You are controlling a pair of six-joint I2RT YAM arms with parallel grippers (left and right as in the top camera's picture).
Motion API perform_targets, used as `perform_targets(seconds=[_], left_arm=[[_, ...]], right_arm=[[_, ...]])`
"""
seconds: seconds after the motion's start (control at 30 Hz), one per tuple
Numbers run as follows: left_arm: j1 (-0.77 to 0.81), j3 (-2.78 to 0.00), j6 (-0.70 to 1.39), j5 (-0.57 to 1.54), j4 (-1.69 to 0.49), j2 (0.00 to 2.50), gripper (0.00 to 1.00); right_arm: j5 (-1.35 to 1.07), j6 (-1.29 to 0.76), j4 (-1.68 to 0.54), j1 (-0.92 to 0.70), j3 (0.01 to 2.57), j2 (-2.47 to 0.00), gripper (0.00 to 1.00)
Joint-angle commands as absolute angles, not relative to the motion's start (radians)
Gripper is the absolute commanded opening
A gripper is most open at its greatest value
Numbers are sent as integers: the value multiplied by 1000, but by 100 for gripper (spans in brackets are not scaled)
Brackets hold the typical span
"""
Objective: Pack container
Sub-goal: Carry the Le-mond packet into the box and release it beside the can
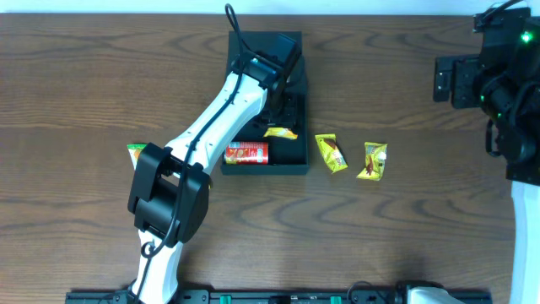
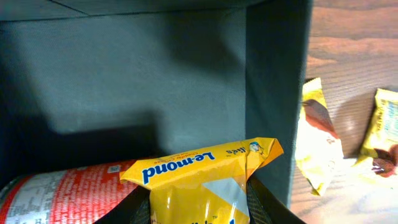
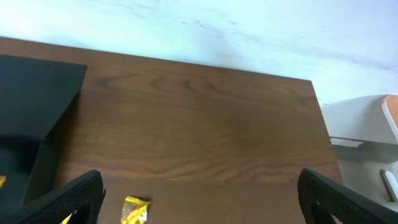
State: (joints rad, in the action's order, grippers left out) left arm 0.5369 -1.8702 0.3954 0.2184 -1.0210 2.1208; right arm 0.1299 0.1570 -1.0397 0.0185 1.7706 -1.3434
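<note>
Centrally, toward the far edge of the wooden table (image 1: 84,84), sits the container (image 1: 297,150), a dark teal-green square box with rigid, matte walls and a flat floor. Its hinged lid (image 1: 283,46) is folded open at the far side. From the left wrist camera the inside looks plain and dull, with straight upright walls meeting at a clean corner, and shadow lies across the back wall. The left gripper (image 2: 199,206) is reached down into the box with its dark fingers (image 2: 262,200) closed narrowly on a yellow Lemond packet (image 2: 205,165). The packet's crimped ends point toward the box's side walls. A red chip can (image 2: 62,193) lies on its side inside the container, just beside the held packet and against the near wall in the overhead view. Outside the box, to its right, two yellow snack packets (image 1: 331,153) (image 1: 372,160) lie flat on the wood, close to each other and near the container's side wall. A green-and-orange packet (image 1: 135,152) shows at the container's left, partly hidden by the left arm. The right gripper (image 3: 199,186) is well apart from the box over bare table at the right, jaws spread wide and holding nothing.
</note>
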Motion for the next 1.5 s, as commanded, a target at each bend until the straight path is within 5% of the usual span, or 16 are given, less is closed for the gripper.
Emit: perform_targets(seconds=[0.0,1.1,1.2,1.3,1.47], left_arm=[[543,-1865,405,260,-1026,2119,40],[586,-1729,487,301,-1039,2119,43],[586,-1729,487,319,-1038,2119,49],[586,-1729,487,319,-1039,2119,68],[586,-1729,487,319,-1039,2119,68]], right_arm=[[123,135,-1042,26,1765,-1344,99],[122,135,-1040,26,1765,-1344,99],[122,135,-1040,26,1765,-1344,99],[107,135,-1040,26,1765,-1344,99],[100,135,-1040,26,1765,-1344,99]])
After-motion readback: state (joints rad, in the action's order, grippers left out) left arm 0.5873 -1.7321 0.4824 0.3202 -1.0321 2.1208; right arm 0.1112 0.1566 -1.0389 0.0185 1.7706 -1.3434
